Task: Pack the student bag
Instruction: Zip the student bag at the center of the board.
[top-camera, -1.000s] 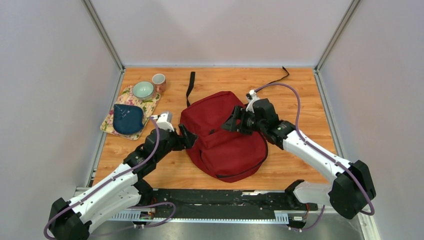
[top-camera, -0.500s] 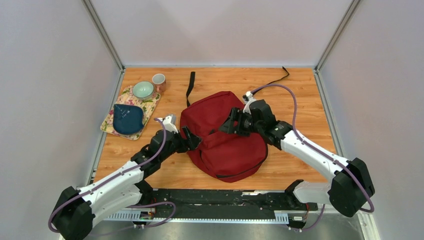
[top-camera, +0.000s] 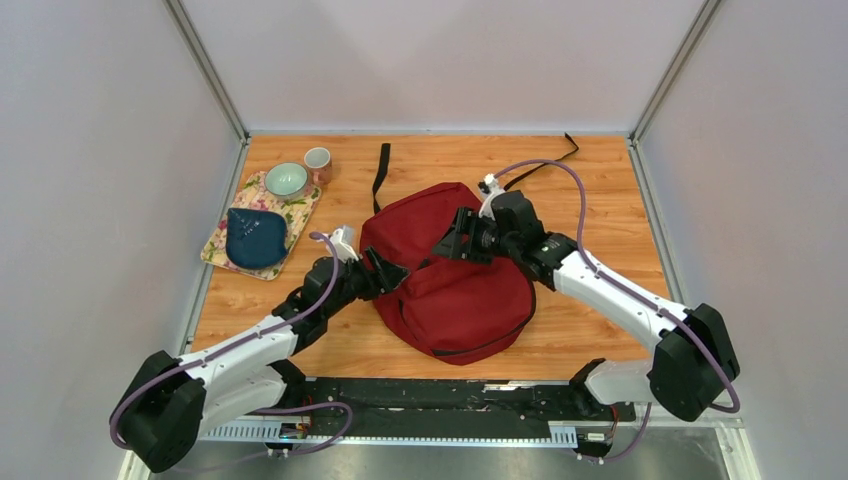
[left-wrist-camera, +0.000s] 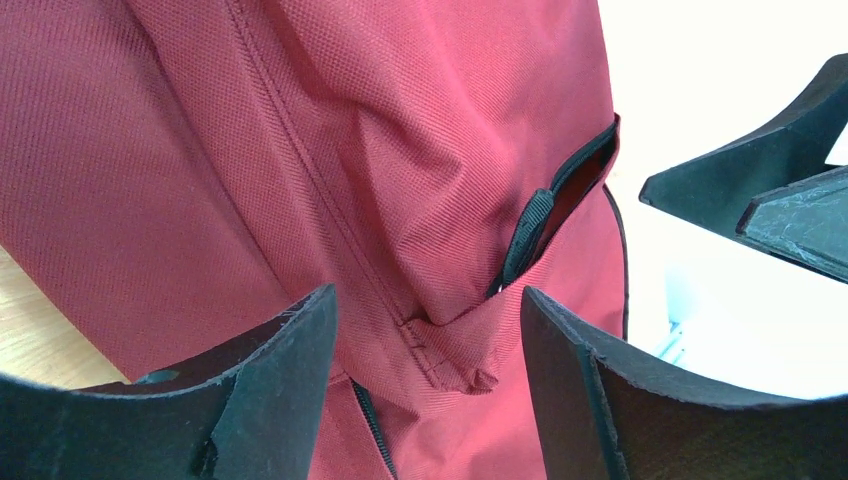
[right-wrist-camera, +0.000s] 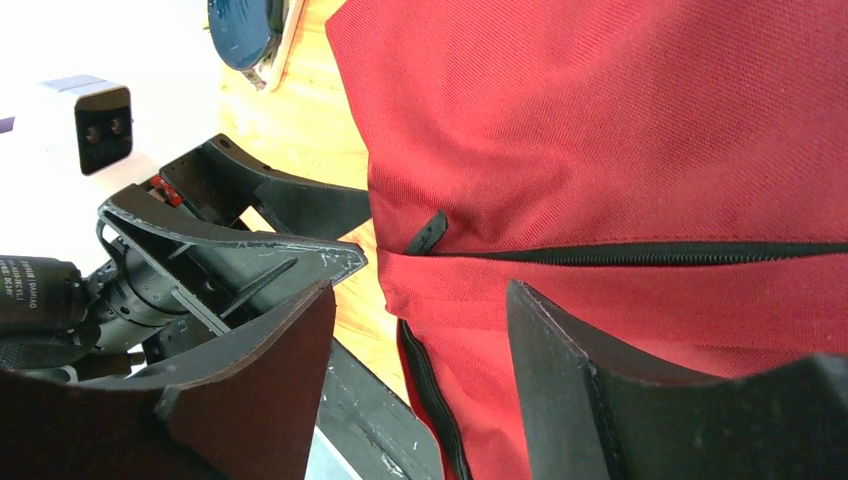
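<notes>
Left claw (left-wrist-camera: 428, 310) and right claw (right-wrist-camera: 420, 300), jaws apart, flank the student bag (top-camera: 450, 290) — dark red, rumpled, black-zippered.

The left arm (top-camera: 245, 350) and the right arm (top-camera: 615, 295) are showing white shells between bulky black joints, and a purple cable (top-camera: 556, 163) is running along each from base to wrist. The fingers (left-wrist-camera: 270, 390) are appearing as black wedge-shaped plates with scuffed, pale-scratched edges. A white camera block (right-wrist-camera: 95, 120) with two small lenses is sitting on the left wrist, above a black cylinder carrying white lettering.
</notes>
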